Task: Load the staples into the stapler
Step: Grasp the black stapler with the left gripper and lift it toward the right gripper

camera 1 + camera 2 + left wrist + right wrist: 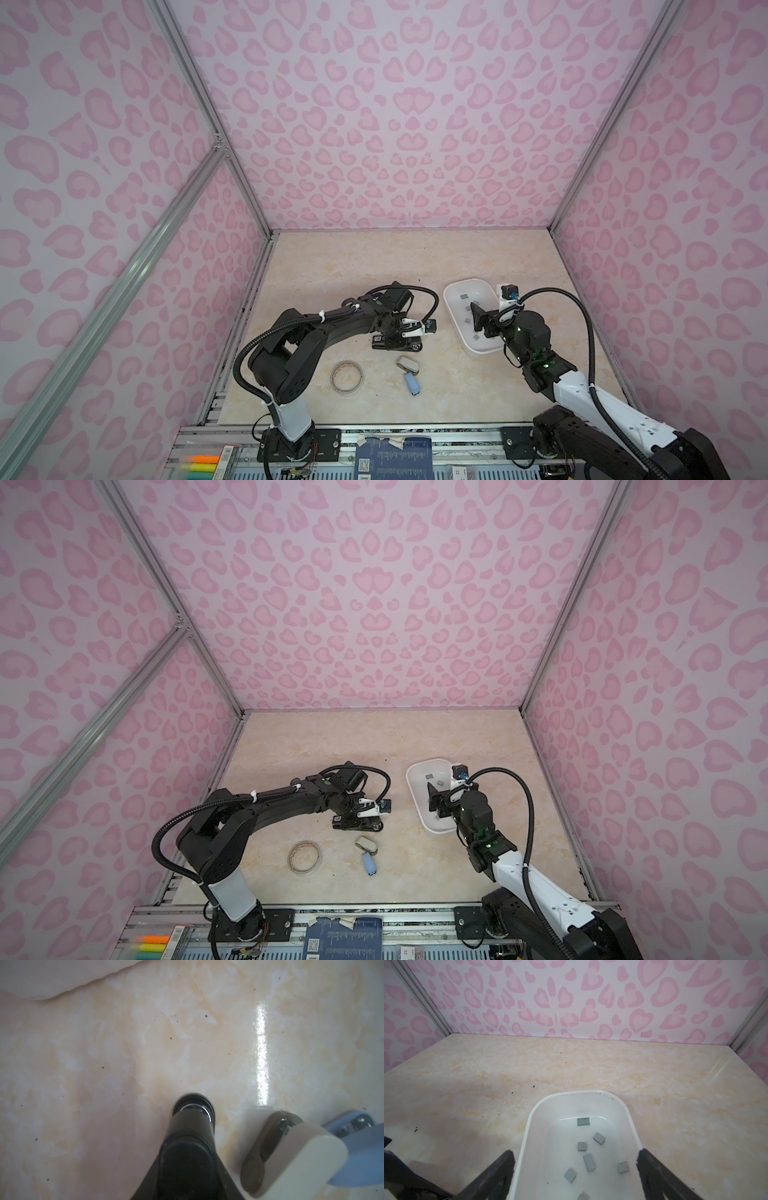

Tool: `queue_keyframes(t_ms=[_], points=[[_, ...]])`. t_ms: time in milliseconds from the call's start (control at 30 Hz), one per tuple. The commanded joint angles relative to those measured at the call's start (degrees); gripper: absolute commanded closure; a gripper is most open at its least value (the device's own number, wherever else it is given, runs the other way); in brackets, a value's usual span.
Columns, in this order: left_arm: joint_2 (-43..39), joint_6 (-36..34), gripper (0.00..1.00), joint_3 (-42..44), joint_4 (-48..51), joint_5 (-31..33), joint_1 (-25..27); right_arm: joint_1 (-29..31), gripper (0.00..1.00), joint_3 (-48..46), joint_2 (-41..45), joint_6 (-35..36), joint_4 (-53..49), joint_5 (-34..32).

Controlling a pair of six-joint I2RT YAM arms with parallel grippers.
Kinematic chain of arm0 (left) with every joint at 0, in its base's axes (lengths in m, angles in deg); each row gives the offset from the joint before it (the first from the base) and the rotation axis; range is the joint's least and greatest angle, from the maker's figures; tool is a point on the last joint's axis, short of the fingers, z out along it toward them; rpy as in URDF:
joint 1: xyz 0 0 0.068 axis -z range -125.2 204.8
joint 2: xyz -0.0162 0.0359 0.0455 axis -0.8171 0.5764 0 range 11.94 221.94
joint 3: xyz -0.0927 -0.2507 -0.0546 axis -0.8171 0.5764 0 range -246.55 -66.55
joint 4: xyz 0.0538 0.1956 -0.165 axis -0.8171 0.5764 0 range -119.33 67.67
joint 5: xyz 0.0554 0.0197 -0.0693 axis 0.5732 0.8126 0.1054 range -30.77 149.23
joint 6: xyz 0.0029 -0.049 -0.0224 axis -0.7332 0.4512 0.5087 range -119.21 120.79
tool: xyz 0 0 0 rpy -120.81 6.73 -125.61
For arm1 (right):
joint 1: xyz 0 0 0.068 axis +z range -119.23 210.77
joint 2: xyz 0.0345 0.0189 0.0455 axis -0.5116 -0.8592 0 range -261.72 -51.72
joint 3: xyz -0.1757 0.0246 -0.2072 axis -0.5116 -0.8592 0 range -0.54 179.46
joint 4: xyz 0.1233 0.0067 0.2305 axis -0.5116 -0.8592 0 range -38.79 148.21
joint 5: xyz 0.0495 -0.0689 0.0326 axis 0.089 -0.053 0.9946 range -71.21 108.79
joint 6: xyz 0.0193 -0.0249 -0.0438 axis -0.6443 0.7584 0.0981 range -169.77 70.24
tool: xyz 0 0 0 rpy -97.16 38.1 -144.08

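Left gripper point(191, 1136), just past the idle blue stapler point(412, 384) and beige stapler point(405, 364), is pinched on what looks like a small black stapler point(194, 1108), probably to steady it for loading. Farther off, the right gripper point(575, 1152) hangs with jaws wide above the white tray point(529, 1126), presumably poised to pick. In the tray the staples point(589, 1162) lie scattered: flat, dull-grey little blocks.
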Motion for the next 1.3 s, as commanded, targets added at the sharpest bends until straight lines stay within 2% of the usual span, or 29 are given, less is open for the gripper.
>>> queue_keyframes(t_ms=[0, 100, 167, 267, 367, 467, 567, 700, 767, 833, 1000, 1267], points=[[0.4, -1.1, 0.70, -0.9, 1.1, -1.8, -0.1, 0.1, 0.07, 0.2, -0.2, -0.4, 0.4, -0.3], [0.4, -1.4, 0.77, -1.4, 1.3, -1.8, -0.1, 0.1, 0.09, 0.3, -0.3, -0.5, 0.5, -0.3], [0.0, -1.5, 0.86, -1.8, 1.3, -1.5, -0.3, 0.1, 0.11, 0.5, -0.5, -0.3, 0.6, 0.6], [-1.7, -1.3, 0.94, -2.1, 0.8, -1.7, -1.1, 0.3, 0.17, 1.2, -1.0, 1.9, 1.1, 6.4], [-4.9, -0.8, 0.96, -1.8, -1.1, -3.7, -2.8, 3.1, 0.33, 3.6, -2.2, 1.4, -0.5, 8.7], [-8.5, 0.6, 0.96, -1.4, -2.8, -5.4, -3.9, 10.1, 0.52, 7.3, -4.6, 2.0, -2.7, 7.0], [-11.1, 3.2, 0.96, -1.5, -4.1, -4.3, -3.9, 15.7, 0.68, 10.3, -8.1, 1.1, -3.1, 6.8], [-13.6, 6.6, 0.96, -1.4, -4.8, -3.1, -3.9, 18.6, 0.89, 12.4, -15.1, -3.0, 0.7, 10.0], [-14.8, 8.1, 0.96, -1.1, -4.9, -3.4, -3.9, 19.6, 0.96, 14.5, -19.4, -3.7, 1.1, 11.1], [-16.4, 9.1, 0.96, -0.2, -5.5, -3.6, -3.9, 20.0, 1.00, 16.1, -22.2, -4.5, 0.5, 10.2], [-19.8, 9.3, 0.96, 2.8, -7.3, -4.8, -3.9, 20.2, 1.00, 14.8, -23.8, -6.7, 6.1, 12.5], [-20.8, 9.8, 0.96, 3.4, -8.9, -7.1, -4.0, 20.6, 1.00, 15.4, -27.8, -8.5, 7.9, 12.8]])
